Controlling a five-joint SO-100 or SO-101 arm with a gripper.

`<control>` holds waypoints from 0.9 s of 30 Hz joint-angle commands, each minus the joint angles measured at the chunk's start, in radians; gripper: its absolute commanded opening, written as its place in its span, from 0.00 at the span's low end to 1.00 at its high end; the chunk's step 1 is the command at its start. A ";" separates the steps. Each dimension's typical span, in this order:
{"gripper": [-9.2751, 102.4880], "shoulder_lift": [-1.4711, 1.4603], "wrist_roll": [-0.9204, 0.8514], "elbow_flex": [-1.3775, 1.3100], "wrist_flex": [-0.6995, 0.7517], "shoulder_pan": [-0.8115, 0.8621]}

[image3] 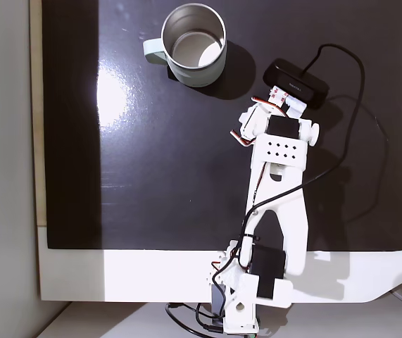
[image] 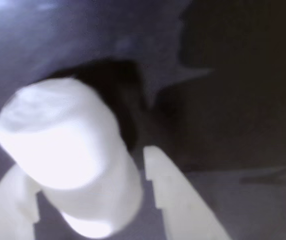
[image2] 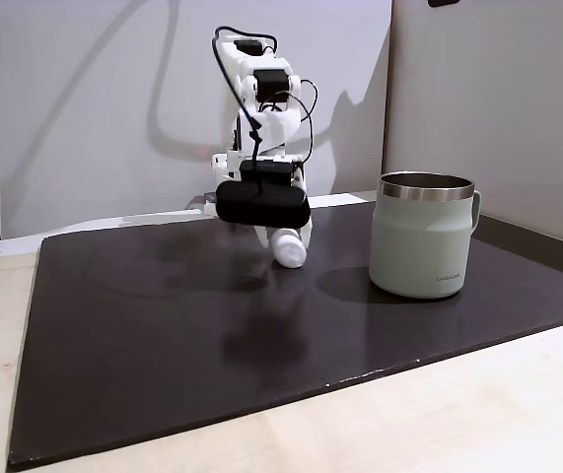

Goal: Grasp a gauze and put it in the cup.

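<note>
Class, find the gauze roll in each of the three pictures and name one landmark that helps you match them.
Wrist view: gauze roll at lower left, large, between the white fingers of the pincer.
Side fixed view: gauze roll at centre, resting on the mat, left of the mug.
Top fixed view: partly hidden, white end at upper right.
Shared landmark: the pincer.

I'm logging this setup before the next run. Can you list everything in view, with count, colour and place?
gauze: one, white roll, resting between the claw's fingers on the mat, apart from the cup.
cup: one, sage green with a bare steel rim, upright on the mat, looks empty in a fixed view from above.
mat: one, black, covering most of the table.
table: one, light wood, showing around the mat's edges.
base plate: one, white, under the arm's foot.
arm: one, white, reaching over the mat.
claw: one, white fingers, closing on the gauze.
</note>
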 commanded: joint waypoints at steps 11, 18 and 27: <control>0.12 0.008 0.025 -0.058 -0.021 -0.011; 0.10 0.014 0.023 -0.057 -0.006 -0.008; 0.09 0.150 0.057 -0.190 0.206 -0.043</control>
